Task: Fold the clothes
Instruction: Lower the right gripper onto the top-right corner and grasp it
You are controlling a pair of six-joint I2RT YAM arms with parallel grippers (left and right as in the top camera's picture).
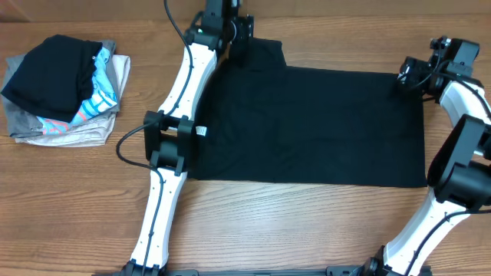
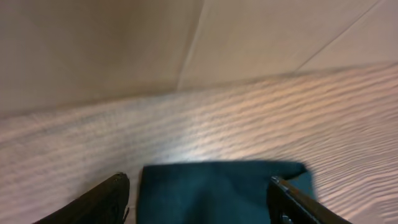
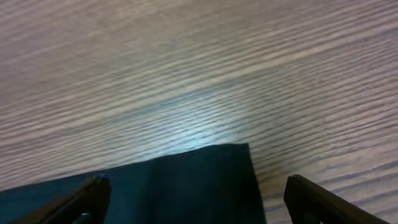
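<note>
Black T-shirt: spread flat on the wooden table, covering the middle and right of the surface. One sleeve sticks out toward the far edge.

My left claw: over that sleeve, near the far edge. In the wrist view the jaws stand wide apart. The sleeve end lies on the wood between my fingers, and nothing is pinched.

My right claw: at the shirt's far right corner. The jaws are also spread wide, with the cloth corner lying between the fingers, and I grip nothing.

Pile of folded garments: by the left edge, well apart from the shirt. The top layer is black, with turquoise-patterned and grey layers beneath.
</note>
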